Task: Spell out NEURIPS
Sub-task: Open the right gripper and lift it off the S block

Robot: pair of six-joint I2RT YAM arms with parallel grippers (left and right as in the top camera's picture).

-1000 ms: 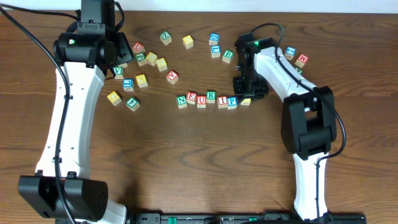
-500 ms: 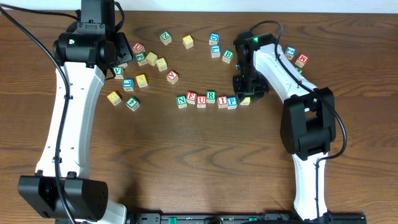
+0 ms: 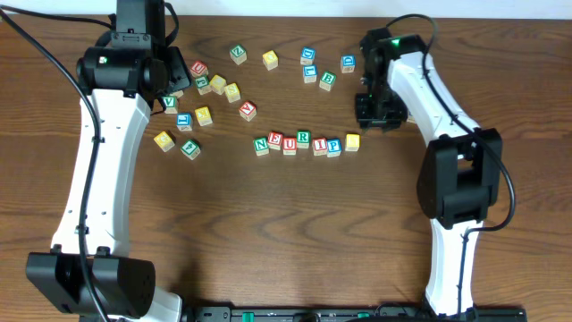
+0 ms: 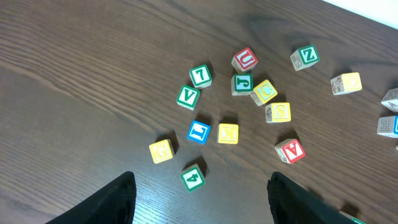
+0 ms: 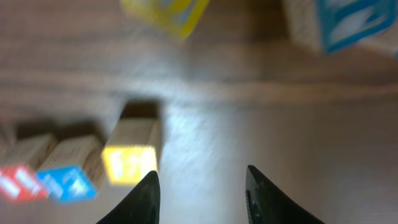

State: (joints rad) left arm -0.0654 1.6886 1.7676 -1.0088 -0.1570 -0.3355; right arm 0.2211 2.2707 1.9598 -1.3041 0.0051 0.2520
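The cubes stand in a row at mid-table: N (image 3: 261, 145), E (image 3: 275, 139), U (image 3: 290, 144), R (image 3: 303, 139), I (image 3: 319, 144), P (image 3: 332, 147), then a yellow-topped cube (image 3: 352, 141) at the right end. My right gripper (image 3: 375, 114) hovers up and to the right of that cube, open and empty. In the right wrist view the yellow cube (image 5: 129, 163) lies left of my open right gripper (image 5: 202, 186), beside a blue-faced cube (image 5: 65, 182). My left gripper (image 4: 202, 199) is open and empty, high over the loose cubes at the left.
Loose cubes lie at the back left: green 4 (image 4: 193, 177), blue L (image 4: 199, 132), green V (image 4: 187, 96), red U (image 4: 245, 60), yellow S (image 4: 280, 112), red A (image 4: 290, 150). More cubes (image 3: 348, 63) sit behind the row (image 3: 309, 63) and by the right arm.
My right gripper has let go of the yellow-topped cube at the row's right end and moved up and to the right, away from it. The left arm has not moved.
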